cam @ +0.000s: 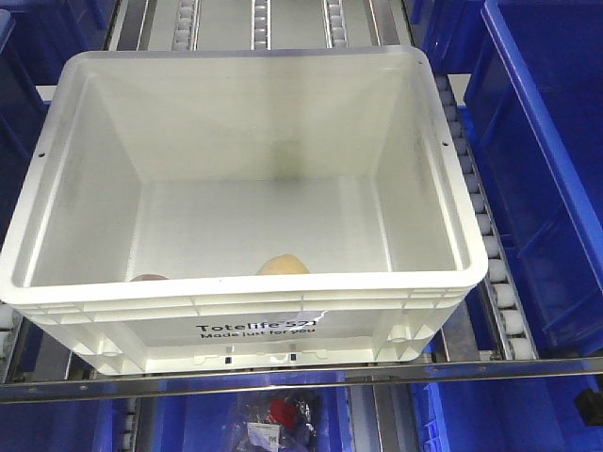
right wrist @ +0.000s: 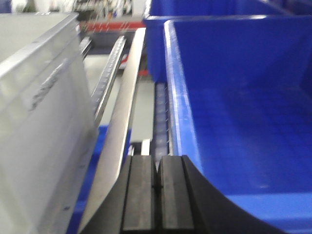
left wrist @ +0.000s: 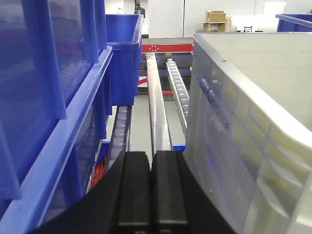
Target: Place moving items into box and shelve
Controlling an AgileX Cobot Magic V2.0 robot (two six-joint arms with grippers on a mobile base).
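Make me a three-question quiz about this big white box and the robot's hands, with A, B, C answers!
1. Where do the two small rounded items lie?
A. Inside the white crate, by its near wall
B. In a blue bin
C. On the rollers

2. What colour are the bins beside the crate?
A. Red
B. Blue
C. Green

3. How are the left gripper and right gripper?
A. Both shut and empty
B. Both wide open
C. Each holding a ball

Answers: 1 A, the pale yellow-tan item and brownish item peek over the front rim. 2 B, a blue bin shows. 3 A, the pads meet with nothing between.

white box (cam: 283,325) on roller shelf (cam: 497,273)
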